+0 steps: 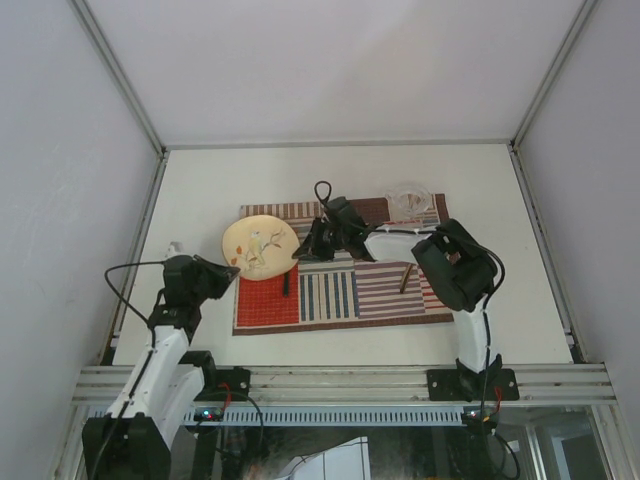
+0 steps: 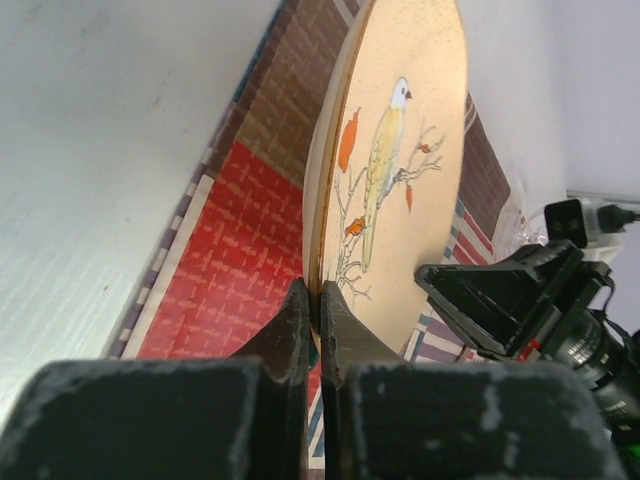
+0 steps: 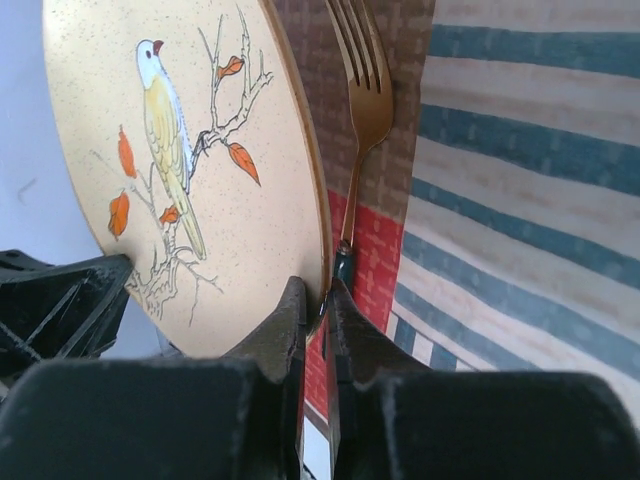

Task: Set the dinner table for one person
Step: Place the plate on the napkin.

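Top external view first: the bird-painted plate (image 1: pixel 258 247) sits at the left end of the striped placemat (image 1: pixel 380 295), overhanging onto the white dinner table (image 1: pixel 200 190), which spreads out under everything. Both arms are on it! The left gripper (image 1: pixel 232 270) has its jaws pinched tight on the plate's near-left rim. The right gripper (image 1: pixel 303 250) is clamped just as narrowly on the opposite rim. The wrist cameras confirm it: only a thin lip of rim sits between each pair of fingers. Whether the plate is off the mat, I cannot tell.

Now the danger. One stiff plate, two arms: if they don't travel in step, the plate gets twisted or tugged. A shallow rim pinch like this could slip, and then the plate drops or skids. Watch the gold fork (image 3: pixel 362 90) as well. Its dark handle end lies on the mat below the right gripper's finger, so any dip may drag it askew. The small clear bowl (image 1: pixel 410 197) at the mat's far corner is well apart and looks out of harm's way.
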Motion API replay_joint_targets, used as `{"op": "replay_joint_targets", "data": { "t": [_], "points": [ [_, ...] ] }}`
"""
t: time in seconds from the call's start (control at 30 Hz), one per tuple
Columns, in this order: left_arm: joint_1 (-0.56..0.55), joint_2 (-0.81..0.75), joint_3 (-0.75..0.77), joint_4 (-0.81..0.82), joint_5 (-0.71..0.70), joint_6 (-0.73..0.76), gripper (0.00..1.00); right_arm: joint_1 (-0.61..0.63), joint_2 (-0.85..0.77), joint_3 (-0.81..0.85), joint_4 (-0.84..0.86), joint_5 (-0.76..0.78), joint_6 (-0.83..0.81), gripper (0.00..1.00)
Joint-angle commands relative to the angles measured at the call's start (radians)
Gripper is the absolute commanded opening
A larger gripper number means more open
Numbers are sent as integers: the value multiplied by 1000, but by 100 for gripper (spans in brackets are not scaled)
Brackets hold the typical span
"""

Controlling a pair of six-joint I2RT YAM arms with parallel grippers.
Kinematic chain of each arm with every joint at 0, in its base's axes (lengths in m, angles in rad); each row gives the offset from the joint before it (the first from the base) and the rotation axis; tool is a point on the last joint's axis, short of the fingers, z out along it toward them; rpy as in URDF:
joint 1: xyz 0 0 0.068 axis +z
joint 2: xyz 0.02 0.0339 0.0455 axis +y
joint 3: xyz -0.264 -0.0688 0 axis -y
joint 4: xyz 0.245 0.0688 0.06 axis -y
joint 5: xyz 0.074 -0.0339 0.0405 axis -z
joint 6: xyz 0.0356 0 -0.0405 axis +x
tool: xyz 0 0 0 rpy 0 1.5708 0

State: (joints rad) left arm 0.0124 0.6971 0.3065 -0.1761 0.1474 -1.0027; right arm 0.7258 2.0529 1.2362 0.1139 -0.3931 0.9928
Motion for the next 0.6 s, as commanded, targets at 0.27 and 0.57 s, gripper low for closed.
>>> {"op": "replay_joint_targets", "data": {
  "t": [0.27, 0.57],
  "points": [
    [-63, 240, 86, 329, 207, 86, 0, -31, -241, -132, -75, 109, -147, 0],
    [-173, 468, 156, 471, 225, 84, 0, -60, -326, -243, -67, 138, -151, 0]
  ]
}}
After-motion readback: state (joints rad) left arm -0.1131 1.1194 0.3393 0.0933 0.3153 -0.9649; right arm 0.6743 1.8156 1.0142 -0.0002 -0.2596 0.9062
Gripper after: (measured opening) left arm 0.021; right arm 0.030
